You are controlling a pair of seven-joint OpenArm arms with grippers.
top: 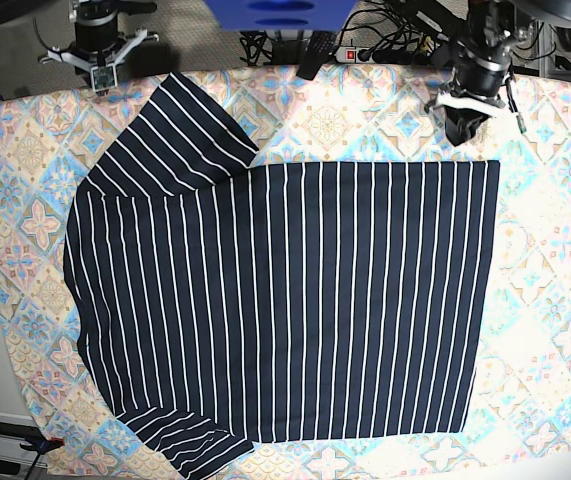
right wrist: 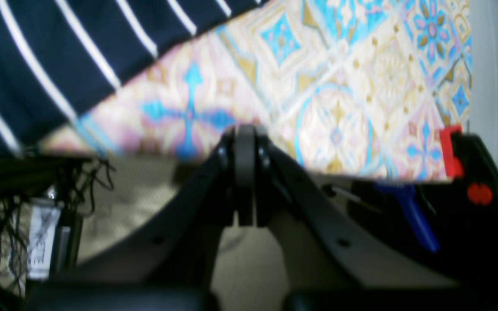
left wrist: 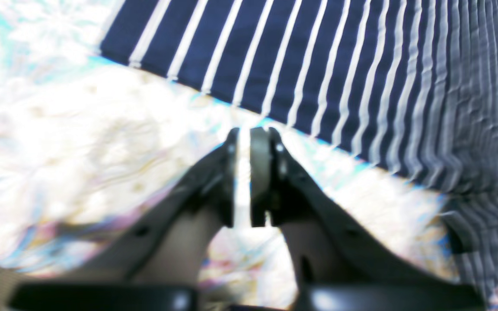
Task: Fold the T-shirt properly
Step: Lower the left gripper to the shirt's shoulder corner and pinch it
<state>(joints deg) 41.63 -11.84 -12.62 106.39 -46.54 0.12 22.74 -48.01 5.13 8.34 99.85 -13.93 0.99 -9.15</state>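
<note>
Base view shows the T-shirt (top: 285,300) spread flat across the middle of the patterned tablecloth (top: 555,300), one sleeve angled toward the far edge, the other at the near edge. Nothing lies on it. The left gripper (top: 462,128) hangs just beyond the shirt's far hem corner, its fingers (left wrist: 260,172) parted by a narrow slit and empty. The right gripper (top: 100,75) sits past the far sleeve at the table's edge, pads pressed together on nothing. Cables (top: 395,45) and a red clamp (right wrist: 450,151) border the cloth.
</note>
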